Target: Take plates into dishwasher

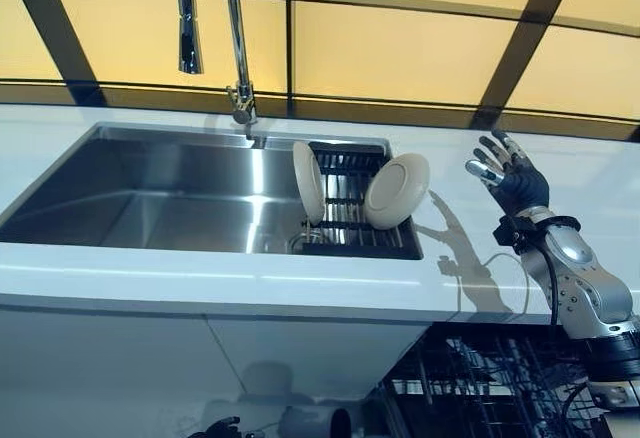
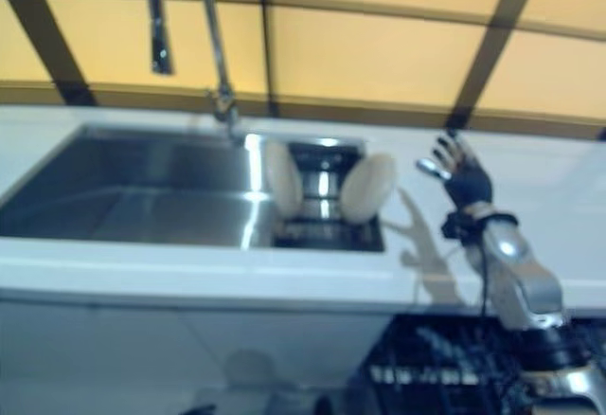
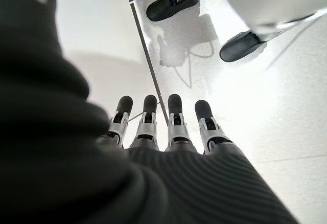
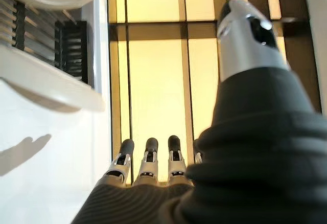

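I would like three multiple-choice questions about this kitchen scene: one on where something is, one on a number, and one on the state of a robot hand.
1. Where do the plates stand?
A. flat on the counter
B. in the dark rack at the sink's right end
C. in the dishwasher

2. How many plates are in the rack?
A. two
B. four
C. none

3. What is the state of the right robot hand?
A. shut on a plate
B. open, holding nothing
C. curled round the faucet

Answers:
1 B: the plates stand on edge in the rack inside the sink.
2 A: only two pale plates show there.
3 B: the right robot hand is raised above the counter with fingers spread, apart from the plates.
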